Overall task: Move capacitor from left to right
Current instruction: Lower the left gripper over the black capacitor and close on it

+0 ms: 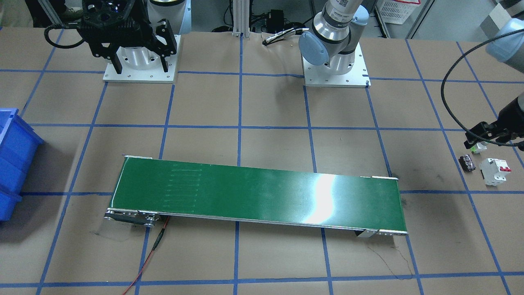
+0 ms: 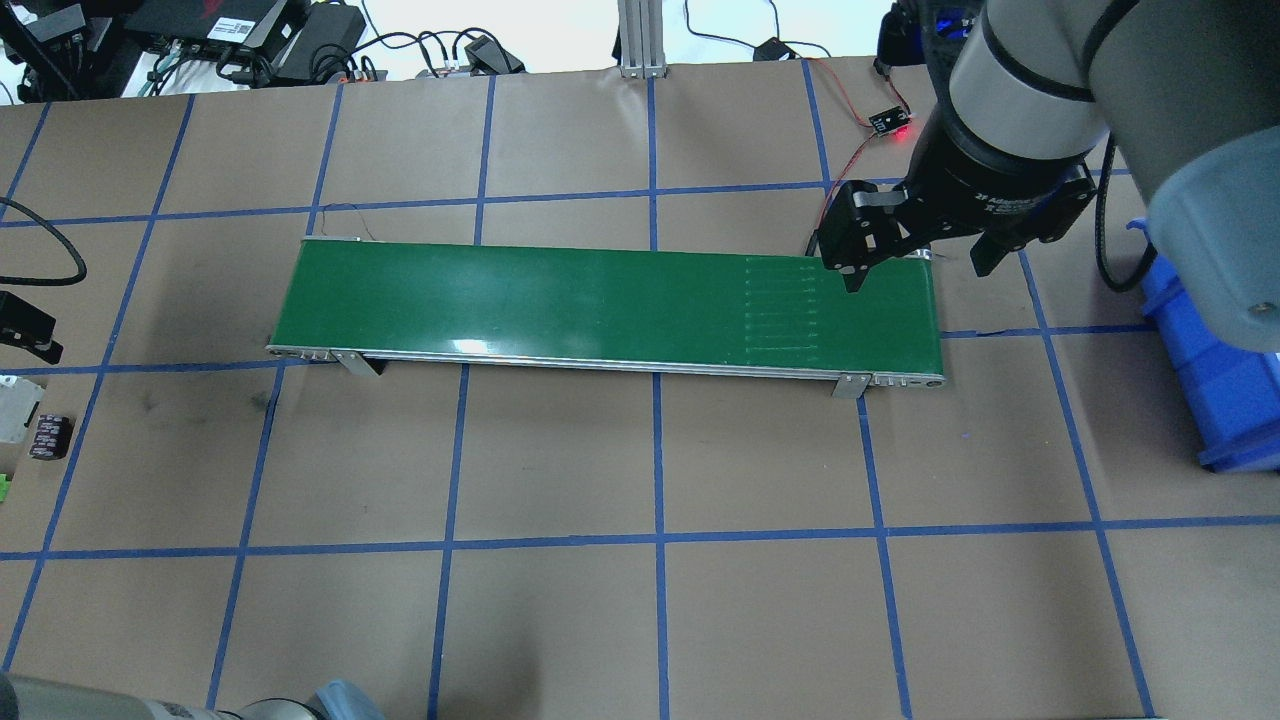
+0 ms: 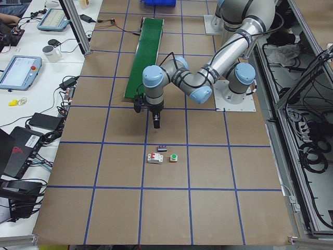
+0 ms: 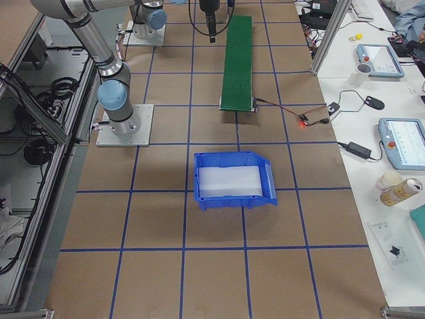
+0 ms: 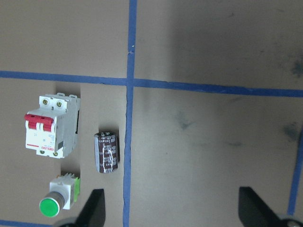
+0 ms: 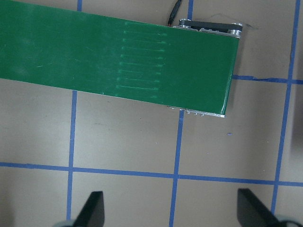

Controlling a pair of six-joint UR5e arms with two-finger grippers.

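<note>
The capacitor (image 5: 106, 152) is a small dark block with pale ribs, lying on the brown table beside a blue tape line. It also shows in the front view (image 1: 467, 162), the overhead view (image 2: 50, 437) and the exterior left view (image 3: 162, 148). My left gripper (image 5: 173, 210) is open and empty and hovers above the table. The capacitor lies just beyond its left fingertip (image 5: 97, 208), not between the jaws. My right gripper (image 6: 170, 210) is open and empty, high over the table beside the far end of the green conveyor belt (image 2: 600, 300).
A white circuit breaker (image 5: 49, 125) with red switches and a green-capped push button (image 5: 59, 196) lie close to the capacitor. A blue bin (image 2: 1210, 380) stands on the robot's right, past the conveyor's end (image 6: 227, 71). A red wire (image 2: 850, 150) runs behind the belt.
</note>
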